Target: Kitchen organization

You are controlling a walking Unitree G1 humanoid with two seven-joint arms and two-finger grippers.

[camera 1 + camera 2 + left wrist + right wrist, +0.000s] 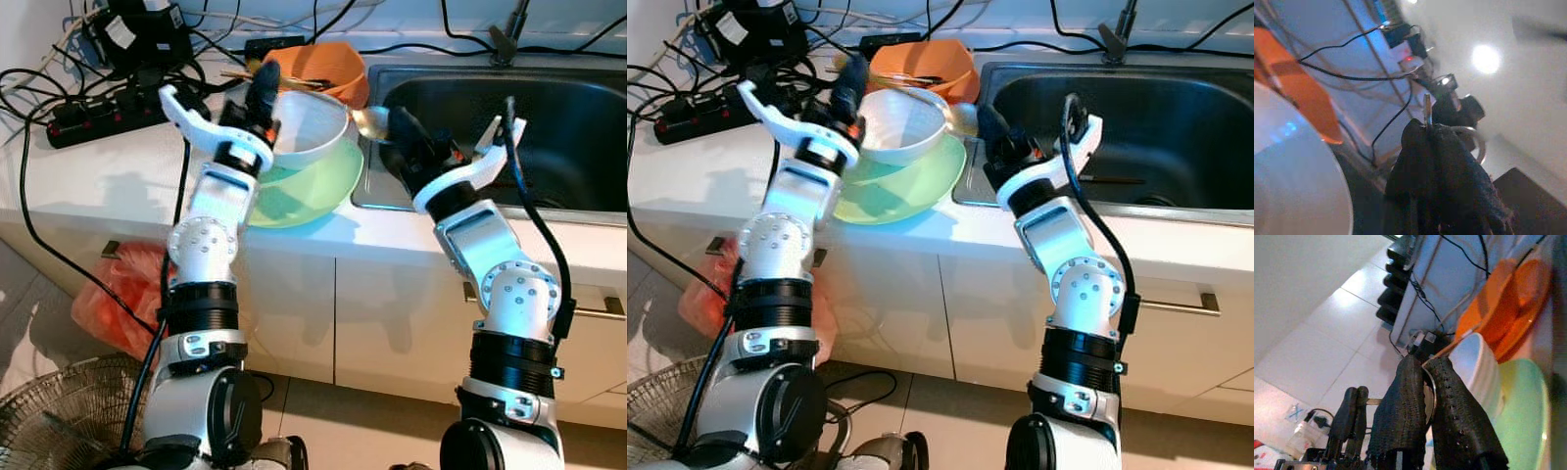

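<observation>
Both clenched: left hand (1425, 128) pinches a spoon's handle, right hand (1425, 382) the same spoon's bowl.

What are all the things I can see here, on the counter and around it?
White bowl: one, white, nested in the green bowl on the counter.
Green bowl: one, pale green, at the counter's front edge beside the sink.
Orange bowl: one, orange, behind the white bowl, with utensils in it.
Spoon: one, metal, pinched in both grippers.
Sink: one, steel, right of the bowls.
Power strip: one, black, back left of the counter among cables.
Plastic bag: one, red, hanging from a cabinet handle.
Fan: one, wire-guarded, on the floor.
Left gripper: black fingers closed on the spoon's handle at the white bowl's rim.
Right gripper: black fingers, between bowls and sink.
</observation>
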